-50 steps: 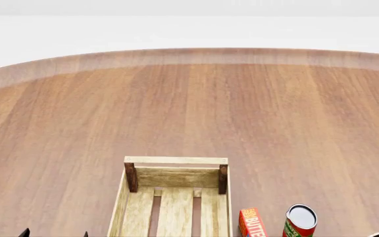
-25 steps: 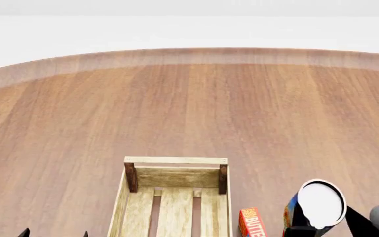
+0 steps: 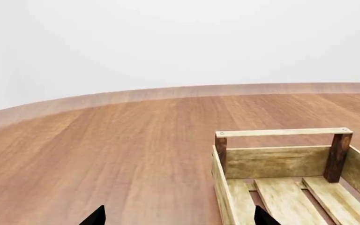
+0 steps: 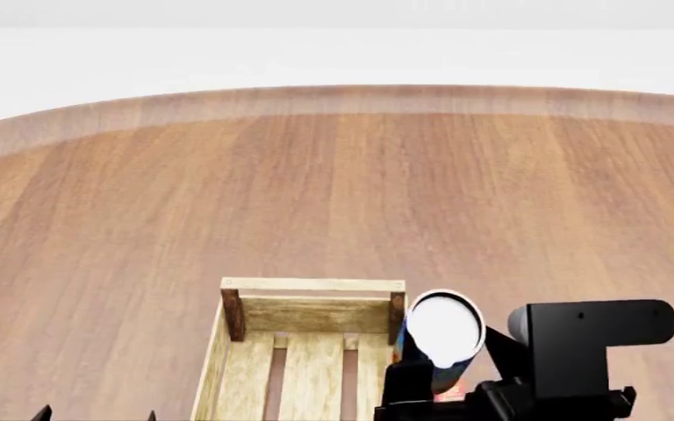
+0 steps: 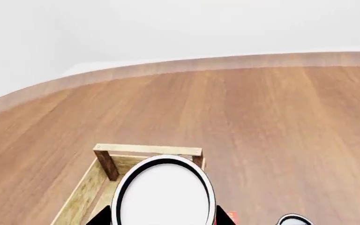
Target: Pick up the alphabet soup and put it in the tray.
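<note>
right tool [image 4: 431, 386] clamped on alphabet soup [image 4: 442, 331], beside tray [image 4: 313, 285] rail

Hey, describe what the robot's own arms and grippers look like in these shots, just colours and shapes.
In the head view, the right gripper and its arm are matt black and blocky, topped by a rounded black bar with a grey end cap. No cables or markings show. The left gripper appears only as two pointed black fingertips; the head view shows the same small black tips at the lower edge.

White-topped alphabet soup [image 4: 442, 331] upright beside light-wood tray's [image 4: 311, 285] right rim.
</note>
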Tool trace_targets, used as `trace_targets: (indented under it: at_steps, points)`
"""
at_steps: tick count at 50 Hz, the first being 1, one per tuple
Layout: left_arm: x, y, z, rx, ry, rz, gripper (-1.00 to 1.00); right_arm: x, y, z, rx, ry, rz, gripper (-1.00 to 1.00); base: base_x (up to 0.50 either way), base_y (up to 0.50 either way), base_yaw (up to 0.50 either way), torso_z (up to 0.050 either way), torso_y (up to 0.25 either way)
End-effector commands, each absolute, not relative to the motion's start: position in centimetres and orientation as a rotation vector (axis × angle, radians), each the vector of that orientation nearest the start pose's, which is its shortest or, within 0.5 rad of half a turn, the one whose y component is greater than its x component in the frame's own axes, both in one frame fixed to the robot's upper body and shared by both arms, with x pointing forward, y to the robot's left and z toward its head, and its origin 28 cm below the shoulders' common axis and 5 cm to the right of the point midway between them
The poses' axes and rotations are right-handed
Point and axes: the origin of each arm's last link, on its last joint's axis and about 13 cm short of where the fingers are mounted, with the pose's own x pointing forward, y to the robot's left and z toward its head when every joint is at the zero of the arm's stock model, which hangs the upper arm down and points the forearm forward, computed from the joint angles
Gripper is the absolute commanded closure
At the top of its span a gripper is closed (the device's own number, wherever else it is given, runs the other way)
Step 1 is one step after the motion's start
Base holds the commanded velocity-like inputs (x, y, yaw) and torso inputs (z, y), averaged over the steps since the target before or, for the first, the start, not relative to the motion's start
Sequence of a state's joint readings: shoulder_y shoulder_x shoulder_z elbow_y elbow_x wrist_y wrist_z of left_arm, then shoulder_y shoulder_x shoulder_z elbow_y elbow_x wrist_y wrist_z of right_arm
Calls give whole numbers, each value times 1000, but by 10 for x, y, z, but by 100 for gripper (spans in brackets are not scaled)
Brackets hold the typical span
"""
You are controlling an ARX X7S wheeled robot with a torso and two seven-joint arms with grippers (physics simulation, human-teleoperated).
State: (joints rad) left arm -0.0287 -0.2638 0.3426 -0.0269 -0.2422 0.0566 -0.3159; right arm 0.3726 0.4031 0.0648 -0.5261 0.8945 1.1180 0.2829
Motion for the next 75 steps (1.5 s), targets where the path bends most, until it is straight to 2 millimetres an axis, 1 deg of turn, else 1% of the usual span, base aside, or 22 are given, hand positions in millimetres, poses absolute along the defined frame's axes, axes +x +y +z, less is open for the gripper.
trace_targets:
  at_steps: [1, 16, 38, 53, 75]
  points:
    - [205, 203, 8, 25, 23, -9, -100, 243, -117, 146, 112, 287, 302, 100, 0, 0, 0, 0, 0]
    - [206, 203, 7, 24, 26, -10, -100, 256, -100, 133, 124, 311, 351, 100, 0, 0, 0, 0, 1]
    - [206, 203, 6, 23, 26, -12, -100, 270, -77, 101, 107, 334, 401, 100, 0, 0, 0, 1, 1]
    - [205, 203, 6, 24, 25, -14, -100, 275, -68, 80, 79, 359, 413, 100, 0, 0, 0, 0, 0]
    - [205, 203, 7, 23, 23, -13, -100, 279, -61, 64, 68, 385, 427, 100, 0, 0, 0, 0, 1]
